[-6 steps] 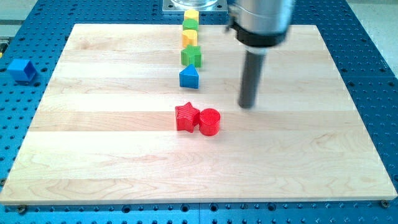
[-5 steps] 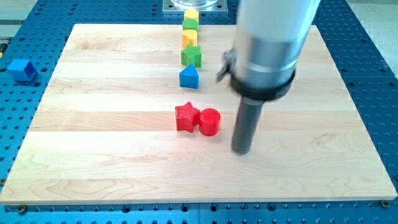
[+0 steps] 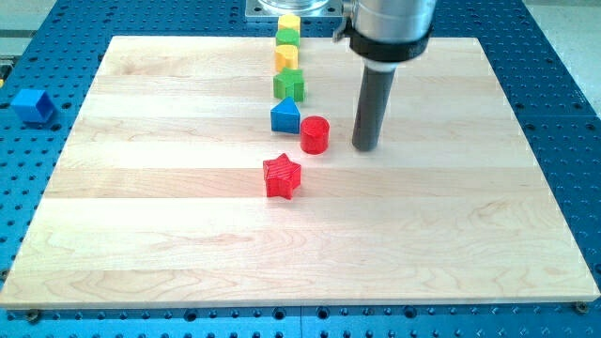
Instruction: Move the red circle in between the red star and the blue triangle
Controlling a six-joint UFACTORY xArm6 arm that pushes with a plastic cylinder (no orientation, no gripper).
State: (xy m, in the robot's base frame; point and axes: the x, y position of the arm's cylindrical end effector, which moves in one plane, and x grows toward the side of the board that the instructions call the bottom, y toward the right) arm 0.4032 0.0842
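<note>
The red circle (image 3: 315, 134) stands on the wooden board just right of the blue triangle (image 3: 285, 116), close to it, and above and right of the red star (image 3: 282, 176). There is a gap between the circle and the star. My tip (image 3: 364, 147) rests on the board to the right of the red circle, a short gap apart from it.
A column of blocks runs up from the blue triangle: a green star (image 3: 289, 84), a yellow block (image 3: 286, 55), a green block (image 3: 286, 38) and a yellow block (image 3: 288, 22). A blue cube (image 3: 31, 105) lies off the board at the view's left.
The red circle has moved up from beside the red star to beside the blue triangle. My tip swung down below the circle, then came back up to its right.
</note>
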